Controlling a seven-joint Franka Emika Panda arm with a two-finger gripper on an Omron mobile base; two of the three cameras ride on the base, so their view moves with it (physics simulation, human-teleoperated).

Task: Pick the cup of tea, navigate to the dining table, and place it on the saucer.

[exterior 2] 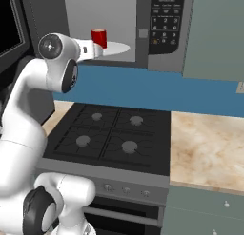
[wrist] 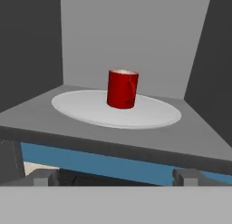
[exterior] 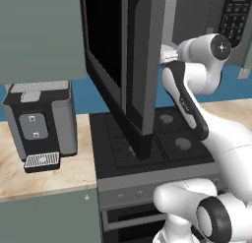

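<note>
Inside the open microwave (exterior 2: pixel 143 29), we see the cup of tea (wrist: pixel 122 89) standing upright on the white turntable (wrist: pixel 154 115), handle toward us and slightly right. Our gripper (wrist: pixel 116 177) is spread wide, empty, short of it.

From my remote station, the open microwave door (exterior: pixel 135 65) hides the gripper in the left base view; in the hand view its fingertips (wrist: pixel 186 175) barely clear the bottom edge, and the liquid inside the cup of tea (wrist: pixel 122 89) ahead cannot be seen.
</note>
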